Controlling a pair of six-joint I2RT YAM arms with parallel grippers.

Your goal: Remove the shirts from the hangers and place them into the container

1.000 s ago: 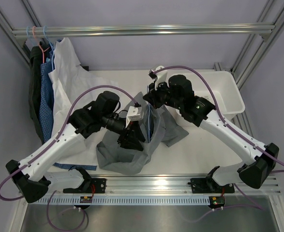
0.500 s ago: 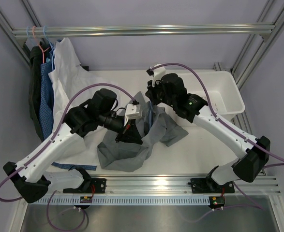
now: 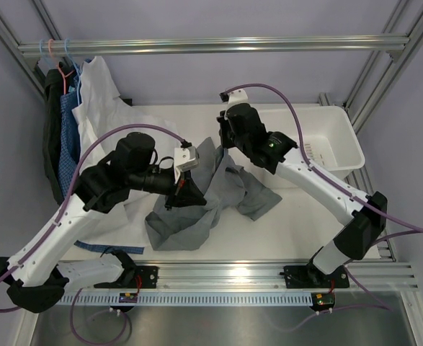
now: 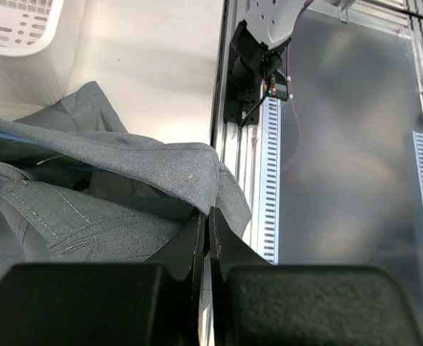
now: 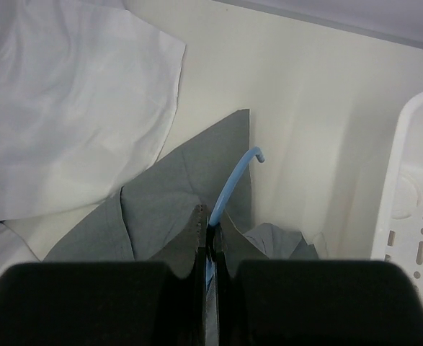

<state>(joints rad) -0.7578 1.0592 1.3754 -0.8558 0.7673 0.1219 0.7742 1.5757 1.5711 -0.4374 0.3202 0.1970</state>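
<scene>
**Left arm.** The tips of your left gripper (image 4: 207, 232) are pressed flat together. A fold of the grey shirt (image 4: 117, 169) is pinched at their very end, right at the cloth's hem. From the top view, this gripper sits on the left side of the crumpled shirt, which lies in a heap on the table (image 3: 297, 223) between the two arms.

**Right arm.** Your right gripper (image 5: 210, 241) is clenched on the thin wire of a light blue hanger (image 5: 229, 184). The wire rises from between the fingertips and ends in its hook just above a pointed flap of the grey shirt. Most of the rest of the hanger is hidden under the cloth and the fingers.

**Surroundings.**
- The container (image 3: 348, 137) stands on the table's far right corner, apart from the grey shirt.
- A white shirt (image 3: 99, 108) drapes from the far left down onto the table.
- Beside it, a blue checked shirt (image 3: 68, 137) and a dark shirt (image 3: 52, 130) hang from the rail (image 3: 211, 45).
- You can see their hanger hooks (image 3: 65, 50) over the rail.
</scene>
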